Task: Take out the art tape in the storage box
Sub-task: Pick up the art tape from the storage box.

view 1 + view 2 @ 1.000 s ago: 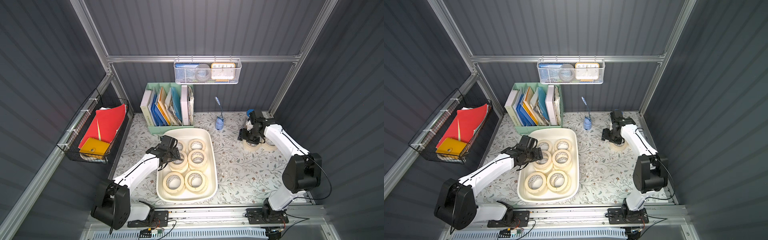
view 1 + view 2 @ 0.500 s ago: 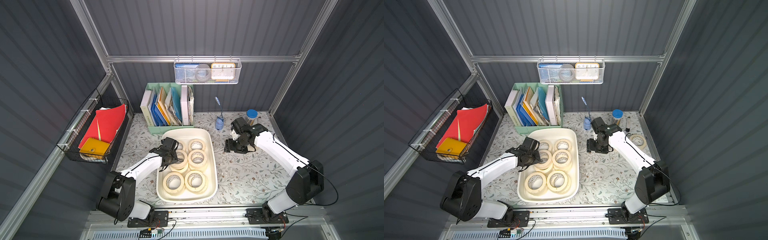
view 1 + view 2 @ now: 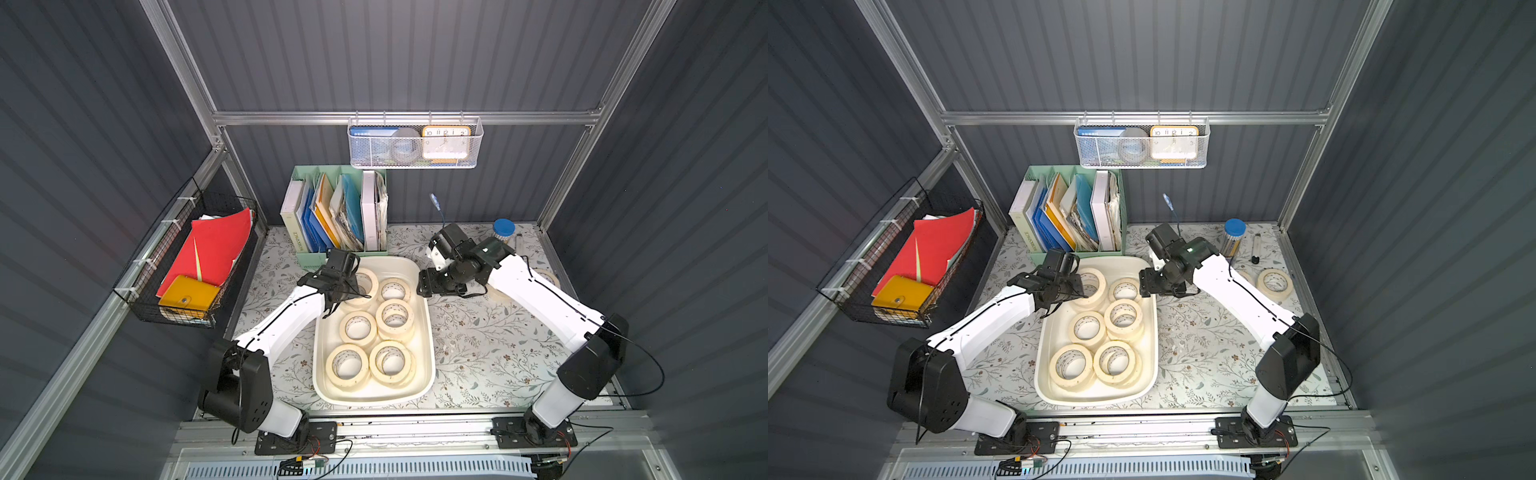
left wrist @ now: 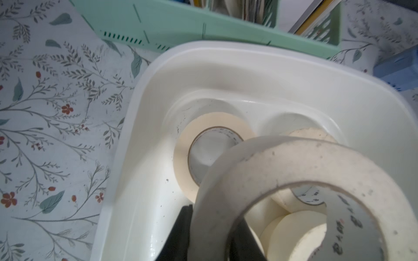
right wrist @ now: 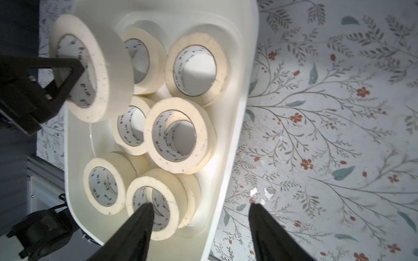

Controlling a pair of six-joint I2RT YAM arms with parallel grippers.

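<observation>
In both top views the white storage box (image 3: 374, 401) is seen at the middle of the floral counter (image 3: 478, 353), just below the mint-green file organiser (image 3: 316, 259). Cream rolls of art tape (image 3: 358, 328) are stacked and overlapped inside it, and most of its floor is covered by them. The left end effector (image 3: 349, 289) is pressed together on one gripped roll (image 5: 108, 74) at the upper left corner of the box. In the left wrist view a black finger (image 4: 181, 232) is set against the outer face of the ring and the other finger inside the core, so that the wall of the ring is pinched. In the right wrist view the gripped roll is shown tilted, above the rolls lying in the box. The right end effector (image 5: 201, 205) is held spread and empty at the upper right rim of the box: one finger is seen over the rolls and the other over the counter, with the rim between them. A loose roll (image 3: 1274, 283) is laid flat on the counter at the right of a top view, well apart from the box, near a blue-lidded jar (image 3: 1233, 232)
</observation>
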